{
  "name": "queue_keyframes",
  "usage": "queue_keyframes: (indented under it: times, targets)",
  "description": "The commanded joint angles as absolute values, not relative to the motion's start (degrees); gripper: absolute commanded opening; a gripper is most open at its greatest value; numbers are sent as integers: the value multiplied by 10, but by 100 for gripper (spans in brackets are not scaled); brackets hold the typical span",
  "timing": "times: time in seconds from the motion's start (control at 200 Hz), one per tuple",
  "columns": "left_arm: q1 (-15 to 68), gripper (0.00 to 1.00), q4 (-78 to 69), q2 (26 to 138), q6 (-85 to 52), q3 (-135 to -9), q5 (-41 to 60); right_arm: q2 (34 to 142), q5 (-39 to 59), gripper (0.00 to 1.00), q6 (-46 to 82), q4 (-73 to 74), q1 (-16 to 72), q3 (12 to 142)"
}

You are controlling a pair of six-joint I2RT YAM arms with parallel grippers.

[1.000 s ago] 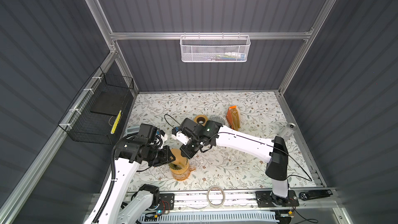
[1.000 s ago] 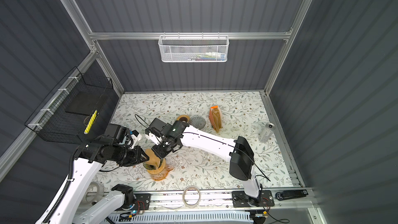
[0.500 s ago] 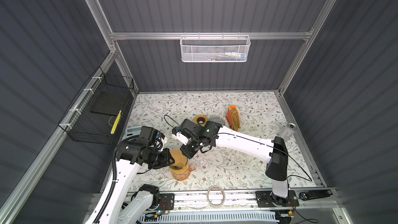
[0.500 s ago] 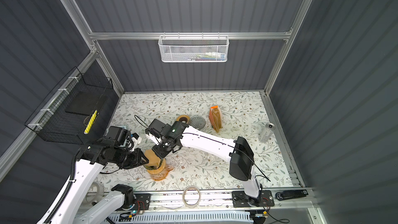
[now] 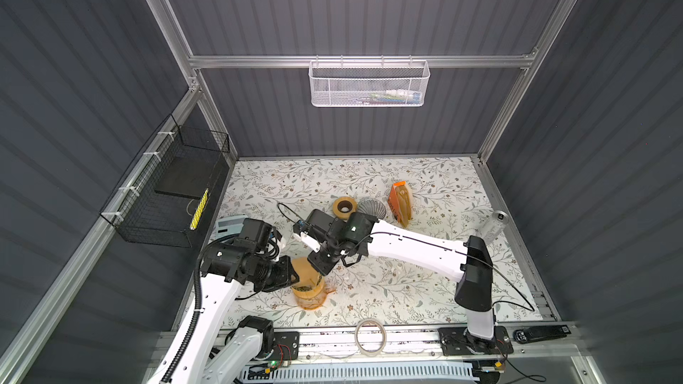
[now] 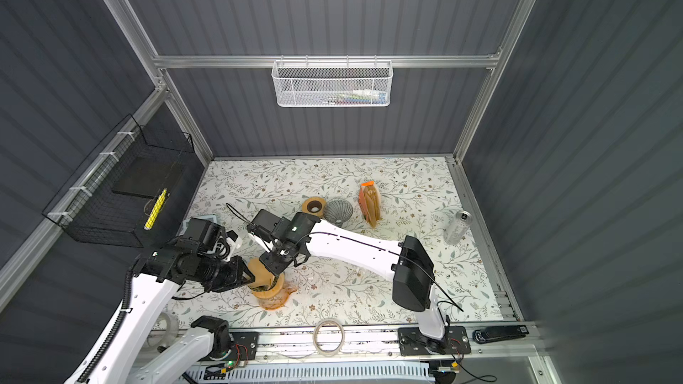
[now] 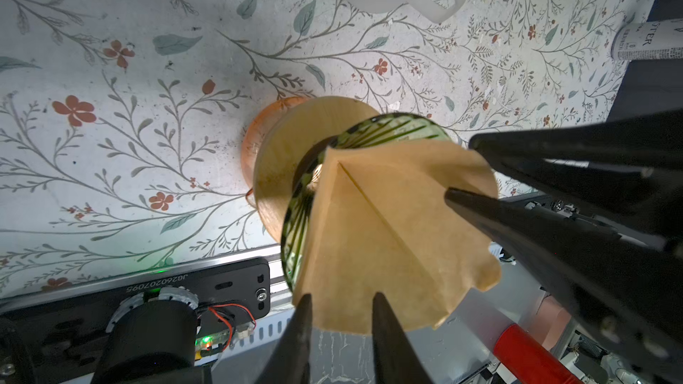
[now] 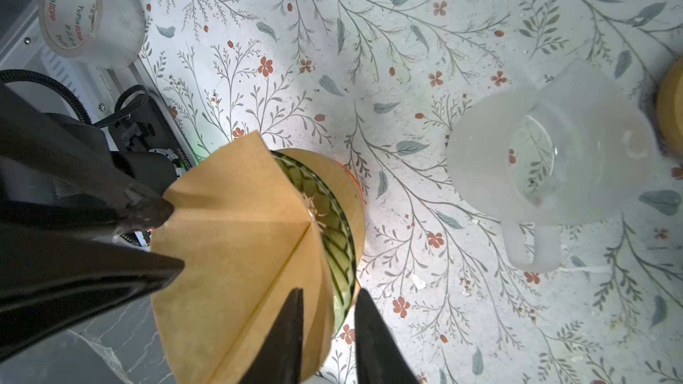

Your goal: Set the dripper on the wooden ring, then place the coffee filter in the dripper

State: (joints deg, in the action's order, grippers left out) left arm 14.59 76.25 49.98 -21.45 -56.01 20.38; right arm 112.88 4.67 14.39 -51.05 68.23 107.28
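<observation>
straddling filter (image 7: 388, 223) in dripper (image 7: 399, 128), left claw (image 7: 342, 295)

**Brown paper coffee filter (image 7: 388, 230) in green ribbed glass dripper (image 7: 399, 129)**

Opened cone, one straight seam, wavy rim; tip in the dripper's bowl, body leaning over one side of the rim. Dripper ringed by a pale wooden collar, standing upright.
</observation>
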Motion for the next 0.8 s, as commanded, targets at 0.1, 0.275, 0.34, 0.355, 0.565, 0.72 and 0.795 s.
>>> queue_keyframes:
  times: [0.1, 0.275, 0.34, 0.355, 0.565, 0.72, 0.795]
  targets:
    - [146, 32, 770, 496, -220, -562, 194, 1131, 13, 31, 140, -521, 688, 1071]
    - [146, 33, 769, 495, -221, -562, 193, 1129, 4, 33, 141, -521, 690, 1068]
    - [146, 34, 769, 495, -222, -562, 193, 1127, 0, 34, 142, -522, 690, 1066]
    - [146, 34, 769, 494, -223, -562, 193, 1127, 0, 34, 142, -521, 690, 1065]
    - [146, 34, 769, 494, -224, -559, 193, 1124, -4, 35, 145, -520, 691, 1059]
    - [146, 34, 765, 494, -225, -557, 195, 1120, -7, 35, 148, -514, 690, 1051]
    - [146, 34, 765, 496, -225, -555, 196, 1120, -7, 36, 149, -513, 690, 1049]
